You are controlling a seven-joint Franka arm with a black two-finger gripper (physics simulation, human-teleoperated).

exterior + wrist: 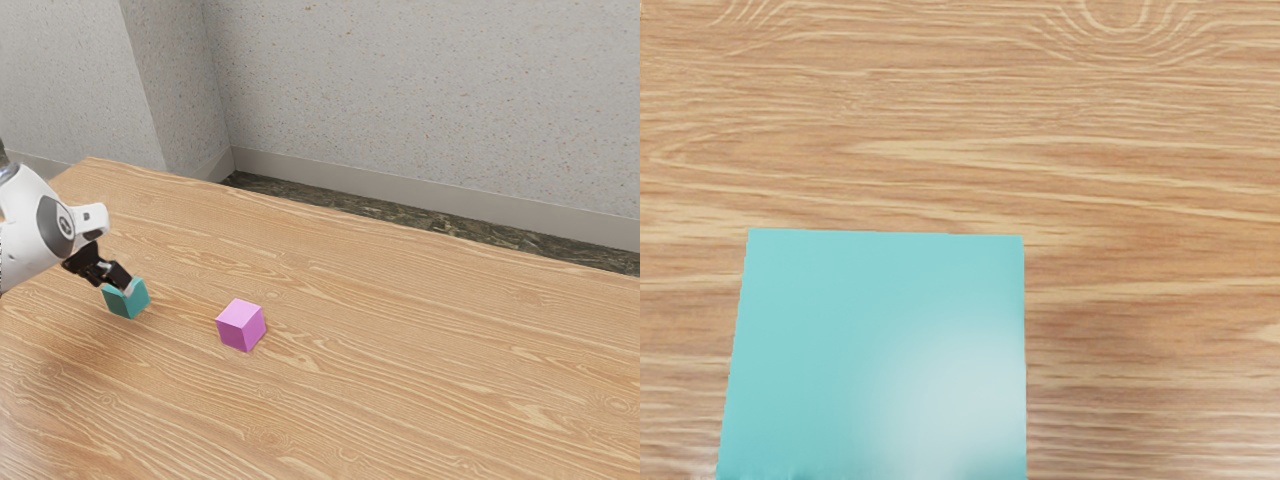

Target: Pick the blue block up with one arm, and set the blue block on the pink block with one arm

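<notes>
Your gripper (118, 286) is at blue block's top, black fingers not clamped on it. Block reads teal and is near exterior view's left edge; whether it touches table I cannot tell. Pink block (241, 325) rests on wooden table (420, 340), toward exterior view's right of blue block, clearly apart. In wrist view, teal face sits right under your hand.

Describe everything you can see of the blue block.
The blue block is a small plain cube, teal-blue, matte and unmarked. It is not held, with the black gripper's fingers at its top. It is to the exterior view's left of the pink block, apart from it. Whether it touches the wooden table I cannot tell.
</notes>
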